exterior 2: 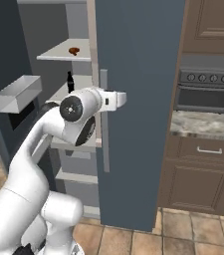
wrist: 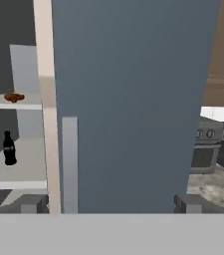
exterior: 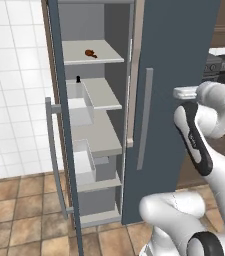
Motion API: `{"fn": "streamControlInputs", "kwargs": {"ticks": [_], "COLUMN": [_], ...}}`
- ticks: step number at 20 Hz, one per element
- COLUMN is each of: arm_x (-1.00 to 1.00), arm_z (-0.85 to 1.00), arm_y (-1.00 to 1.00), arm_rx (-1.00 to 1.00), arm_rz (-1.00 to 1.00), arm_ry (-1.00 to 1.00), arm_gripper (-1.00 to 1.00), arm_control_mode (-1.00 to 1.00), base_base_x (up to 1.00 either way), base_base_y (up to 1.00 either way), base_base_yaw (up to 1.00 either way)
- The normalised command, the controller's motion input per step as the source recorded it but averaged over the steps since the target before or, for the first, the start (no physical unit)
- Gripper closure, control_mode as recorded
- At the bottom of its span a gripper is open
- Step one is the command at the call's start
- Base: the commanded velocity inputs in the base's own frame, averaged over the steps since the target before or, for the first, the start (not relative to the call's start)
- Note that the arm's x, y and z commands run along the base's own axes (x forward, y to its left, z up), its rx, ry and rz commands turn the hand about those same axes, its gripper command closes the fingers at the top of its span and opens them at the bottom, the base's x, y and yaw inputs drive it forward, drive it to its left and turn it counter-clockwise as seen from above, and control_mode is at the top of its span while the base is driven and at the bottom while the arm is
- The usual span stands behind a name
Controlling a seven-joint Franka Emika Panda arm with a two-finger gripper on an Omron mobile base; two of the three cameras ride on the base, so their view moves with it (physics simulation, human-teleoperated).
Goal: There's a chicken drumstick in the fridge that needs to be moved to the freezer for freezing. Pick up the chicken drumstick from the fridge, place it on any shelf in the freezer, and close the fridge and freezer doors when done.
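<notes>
Reddish-brown and lumpy, the chicken drumstick (exterior: 90,52) lies mid-slab on a flat pale grey shelf (exterior: 91,60) of the open compartment in the left base view; a small dark bottle (exterior: 78,79) stands one slab lower. Right base view: the gripper (exterior 2: 121,99) faces the smooth slate-blue closed door (exterior 2: 138,114). Hand view: jaws spread wide, apparently holding nothing, with the door's grey bar handle (wrist: 69,164) between them.
</notes>
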Motion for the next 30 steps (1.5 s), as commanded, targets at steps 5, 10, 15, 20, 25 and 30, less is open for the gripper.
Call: {"fn": "streamControlInputs", "kwargs": {"ticks": [5, 10, 15, 20, 25, 30], "arm_x": [-1.0, -1.0, -0.97, -0.85, -0.74, -0.68], "arm_z": [0.03, 0.0, -0.25, -0.3, -0.01, -0.04], "arm_y": [-0.01, 0.21, 0.74, 1.0, 1.0, 1.0], "arm_rx": [-0.04, -0.03, -0.05, -0.06, -0.07, 0.09], "arm_rz": [-0.01, -0.01, 0.0, 0.0, -0.01, -0.07], "arm_ry": [0.3, 0.3, 0.14, -0.03, -0.03, -0.09], "arm_gripper": [-1.0, -1.0, -1.0, -1.0, -1.0, -1.0], "arm_control_mode": [-1.0, -1.0, -1.0, -1.0, -1.0, -1.0], "base_base_x": [0.0, 0.0, 0.0, 0.0, 0.0, 0.0], "base_base_y": [0.0, 0.0, 0.0, 0.0, 0.0, 0.0], "base_base_yaw": [0.0, 0.0, 0.0, 0.0, 0.0, 0.0]}}
